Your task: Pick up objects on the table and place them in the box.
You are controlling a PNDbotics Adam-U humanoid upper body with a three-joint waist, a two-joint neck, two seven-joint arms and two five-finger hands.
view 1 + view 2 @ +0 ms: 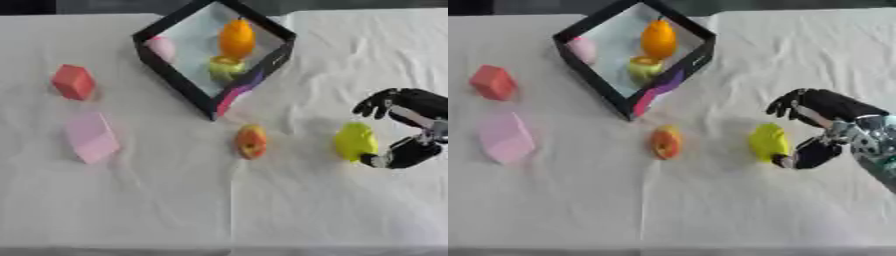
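Note:
A black box [175, 70] stands at the back centre, turned like a diamond. Inside it lie an orange fruit [236, 39], a green fruit [225, 67] and a pink thing [162, 48]. On the white cloth lie a red block [73, 82], a pink block [91, 137], a red-orange fruit [251, 141] and a yellow fruit [355, 142]. My right hand [413, 106] is just right of the yellow fruit, open. Its fingers [376, 106] hang above the fruit and its thumb [398, 155] sits at the fruit's lower right edge. My left hand is not visible.
The white cloth [219, 210] covers the whole table and is wrinkled. The near third of the table holds nothing but cloth. The table's far edge runs along the top of the view, behind the box.

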